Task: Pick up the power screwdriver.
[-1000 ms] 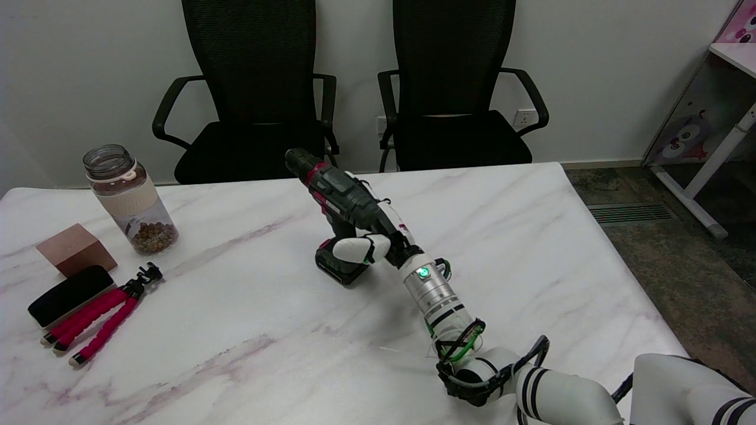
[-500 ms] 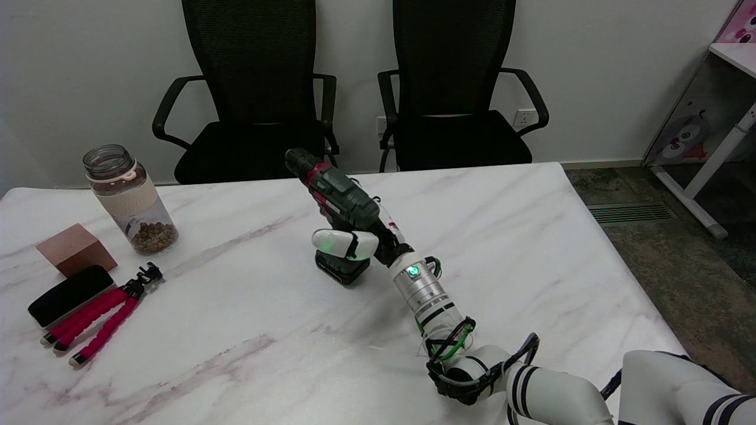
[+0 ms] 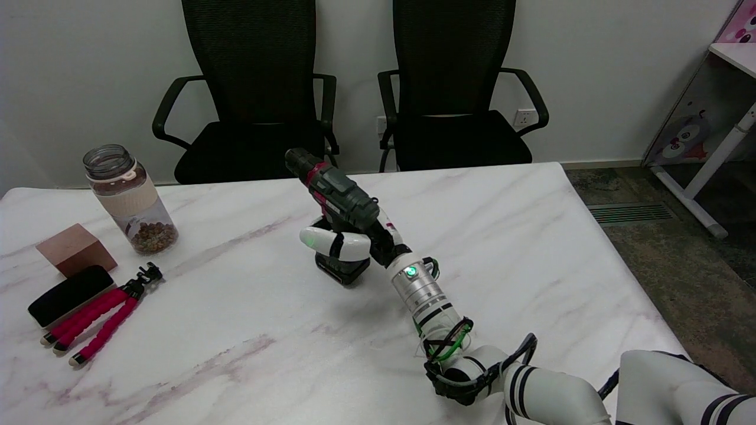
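Power screwdriver [image 3: 336, 192] upright on marble table [image 3: 236, 330], chuck toward 11 o'clock, right hand [image 3: 348, 241] wrapped round its grip

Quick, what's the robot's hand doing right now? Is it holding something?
Right hand: fingers wrapped around the power screwdriver handle, gripping it; the screwdriver's base sits on the table.

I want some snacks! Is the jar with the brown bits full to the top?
No, the jar has brown bits only at its bottom, and the rest looks empty.
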You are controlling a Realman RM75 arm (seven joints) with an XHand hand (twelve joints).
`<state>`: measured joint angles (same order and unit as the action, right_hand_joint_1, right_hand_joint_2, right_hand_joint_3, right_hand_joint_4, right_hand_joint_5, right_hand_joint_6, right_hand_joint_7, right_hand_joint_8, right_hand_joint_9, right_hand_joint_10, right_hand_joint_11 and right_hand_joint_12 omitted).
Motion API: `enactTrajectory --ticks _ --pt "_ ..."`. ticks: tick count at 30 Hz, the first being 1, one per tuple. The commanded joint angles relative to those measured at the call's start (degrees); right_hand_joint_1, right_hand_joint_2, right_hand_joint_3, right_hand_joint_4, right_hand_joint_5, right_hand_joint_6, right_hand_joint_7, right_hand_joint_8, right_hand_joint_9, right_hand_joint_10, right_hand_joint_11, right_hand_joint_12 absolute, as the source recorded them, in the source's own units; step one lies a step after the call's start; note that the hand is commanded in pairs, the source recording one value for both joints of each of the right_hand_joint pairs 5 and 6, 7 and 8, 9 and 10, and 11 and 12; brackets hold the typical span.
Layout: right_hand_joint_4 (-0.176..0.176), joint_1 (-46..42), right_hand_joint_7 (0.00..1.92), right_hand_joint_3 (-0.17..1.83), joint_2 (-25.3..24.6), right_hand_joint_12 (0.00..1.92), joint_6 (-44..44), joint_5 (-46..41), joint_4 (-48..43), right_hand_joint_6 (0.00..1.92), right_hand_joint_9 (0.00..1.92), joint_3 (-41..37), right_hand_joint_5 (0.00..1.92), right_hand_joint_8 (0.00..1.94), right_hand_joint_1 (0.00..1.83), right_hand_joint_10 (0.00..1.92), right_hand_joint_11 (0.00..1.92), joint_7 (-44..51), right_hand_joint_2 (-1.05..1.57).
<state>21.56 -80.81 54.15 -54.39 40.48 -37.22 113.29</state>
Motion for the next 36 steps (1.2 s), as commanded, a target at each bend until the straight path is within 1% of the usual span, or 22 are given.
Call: enactTrajectory --ticks 1,3,7,10,12,14,15,17,18,19,20,22,23,24,28,30,32,34,36 --pt "-0.075 0.07 0.0 0.62 -0.13 1.04 -0.08 -0.1 -0.14 0.0 1.18 0.13 0.0 0.0 0.96 1.18 1.04 -0.09 0.42" --pt "-0.079 0.07 0.0 0.67 -0.13 1.18 0.0 -0.1 -0.14 0.0 1.3 0.13 0.0 0.0 0.97 1.3 1.18 -0.17 0.45" --pt "-0.087 -0.02 0.0 0.69 -0.13 1.39 0.01 -0.1 -0.13 0.0 1.44 0.13 0.0 0.0 0.97 1.44 1.39 -0.25 0.5" --pt "-0.089 -0.11 0.0 0.69 -0.03 1.44 0.17 -0.1 0.04 0.0 1.47 0.13 0.0 0.0 0.97 1.47 1.44 -0.25 0.52" --pt "-0.081 -0.2 0.0 0.69 0.06 1.45 0.17 -0.1 0.31 0.0 1.48 0.13 0.0 0.0 0.97 1.48 1.45 -0.09 0.53" --pt "-0.07 -0.2 0.18 0.7 0.14 1.46 0.26 -0.1 0.38 0.18 1.49 0.13 0.18 0.18 0.97 1.49 1.46 -0.09 0.54" --pt "-0.07 -0.2 0.25 0.7 0.21 1.47 0.26 -0.1 0.38 0.25 1.5 0.13 0.25 0.25 0.97 1.5 1.47 -0.09 0.55" --pt "-0.076 -0.2 0.56 0.71 0.22 1.48 0.26 -0.1 0.38 0.56 1.52 0.13 0.56 0.56 0.96 1.52 1.48 -0.17 0.58" --pt "-0.076 -0.18 0.66 0.71 0.22 1.48 0.26 -0.1 0.38 0.66 1.52 0.13 0.66 0.66 0.95 1.52 1.48 -0.19 0.58" --pt "-0.043 -0.12 0.87 0.72 0.22 1.49 0.26 -0.08 0.38 0.87 1.53 0.13 0.87 0.87 0.97 1.53 1.49 -0.27 0.6" --pt "-0.013 -0.11 1.03 0.73 0.24 1.49 0.26 0.0 0.4 1.03 1.53 0.13 1.03 1.03 0.97 1.53 1.49 -0.34 0.61" --pt "0.011 -0.11 1.18 0.73 0.32 1.5 0.26 0.09 0.49 1.18 1.53 0.13 1.18 1.18 0.97 1.53 1.5 -0.37 0.63" --pt "0.06 -0.11 1.24 0.73 0.41 1.5 0.26 0.16 0.58 1.24 1.54 0.13 1.24 1.24 0.97 1.54 1.5 -0.44 0.64" --pt "0.176 -0.11 1.32 0.73 0.47 1.51 0.26 0.16 0.66 1.32 1.54 0.13 1.32 1.32 0.98 1.54 1.51 -0.44 0.65" --pt "0.176 -0.11 1.54 0.74 0.74 1.52 0.19 0.24 1.18 1.54 1.56 0.13 1.54 1.54 0.96 1.56 1.52 -0.44 0.71" --pt "0.176 -0.09 1.69 0.74 0.9 1.54 0.26 0.33 1.46 1.69 1.61 0.04 1.69 1.69 0.93 1.61 1.54 -0.36 0.75" --pt "0.176 -0.02 1.79 0.74 1.58 1.56 0.06 0.34 2.81 1.79 1.64 0.04 1.79 1.79 0.92 1.64 1.56 0.0 0.78" --pt "0.176 0.0 1.85 0.73 2.35 1.6 -0.35 0.34 4.2 1.85 1.68 0.12 1.85 1.85 0.9 1.68 1.6 0.0 0.8" --pt "0.176 0.16 1.87 0.72 3.1 1.65 -0.44 0.34 5.35 1.87 1.7 0.13 1.87 1.87 0.9 1.7 1.65 0.0 0.8"
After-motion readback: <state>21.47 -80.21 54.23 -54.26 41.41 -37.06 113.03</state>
